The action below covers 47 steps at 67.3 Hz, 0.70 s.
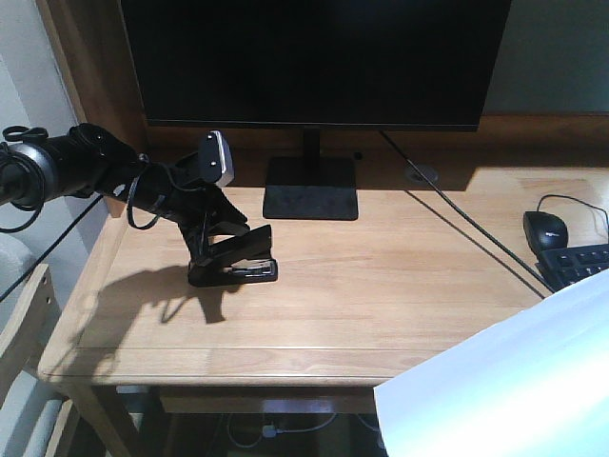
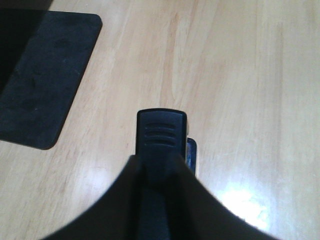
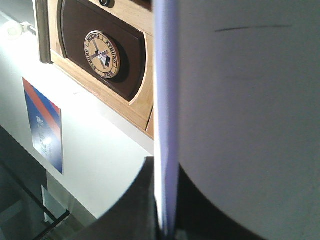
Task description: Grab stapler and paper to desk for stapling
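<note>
Left gripper (image 1: 217, 249) of mine is closed on the stapler (image 1: 249, 263), down on the desk (image 1: 381, 286) near the monitor stand (image 1: 311, 188). My right gripper (image 3: 162, 220) pinches the paper (image 3: 240, 110) by its edge, near the desk's front-right corner.

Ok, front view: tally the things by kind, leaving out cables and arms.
Computer gear: 3 (monitor, mouse, keyboard)
Stationery: 2 (stapler, paper)
Total: 5
</note>
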Available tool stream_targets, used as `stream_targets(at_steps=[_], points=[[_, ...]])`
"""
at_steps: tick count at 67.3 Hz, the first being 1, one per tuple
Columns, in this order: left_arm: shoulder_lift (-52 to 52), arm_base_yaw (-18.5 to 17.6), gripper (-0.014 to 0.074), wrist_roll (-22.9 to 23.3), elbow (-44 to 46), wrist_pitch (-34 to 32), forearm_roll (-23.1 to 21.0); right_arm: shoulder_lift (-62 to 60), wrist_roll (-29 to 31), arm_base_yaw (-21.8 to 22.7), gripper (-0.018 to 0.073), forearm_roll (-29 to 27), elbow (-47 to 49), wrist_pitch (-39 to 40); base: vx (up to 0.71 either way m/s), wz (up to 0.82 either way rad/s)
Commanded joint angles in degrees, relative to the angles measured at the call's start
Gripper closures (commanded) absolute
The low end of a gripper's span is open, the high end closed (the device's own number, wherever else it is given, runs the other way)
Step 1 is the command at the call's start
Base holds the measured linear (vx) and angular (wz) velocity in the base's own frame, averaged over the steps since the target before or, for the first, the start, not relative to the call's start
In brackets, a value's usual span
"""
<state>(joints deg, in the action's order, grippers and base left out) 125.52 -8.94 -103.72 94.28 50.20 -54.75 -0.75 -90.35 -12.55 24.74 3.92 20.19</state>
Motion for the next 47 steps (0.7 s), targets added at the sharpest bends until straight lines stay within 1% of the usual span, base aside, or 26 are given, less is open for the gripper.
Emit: stream_targets(at_steps=[1, 47], points=[[-3.8, -0.6, 0.0605, 0.7, 1.6, 0.7, -2.8, -0.4, 0.7, -0.1, 0.0561, 0.2, 1.6, 3.3, 0.0, 0.0], [-3.8, -0.7, 0.0603, 0.7, 1.6, 1.7, -3.1, -0.4, 0.7, -0.1, 0.0561, 0.2, 1.6, 3.3, 0.0, 0.0]])
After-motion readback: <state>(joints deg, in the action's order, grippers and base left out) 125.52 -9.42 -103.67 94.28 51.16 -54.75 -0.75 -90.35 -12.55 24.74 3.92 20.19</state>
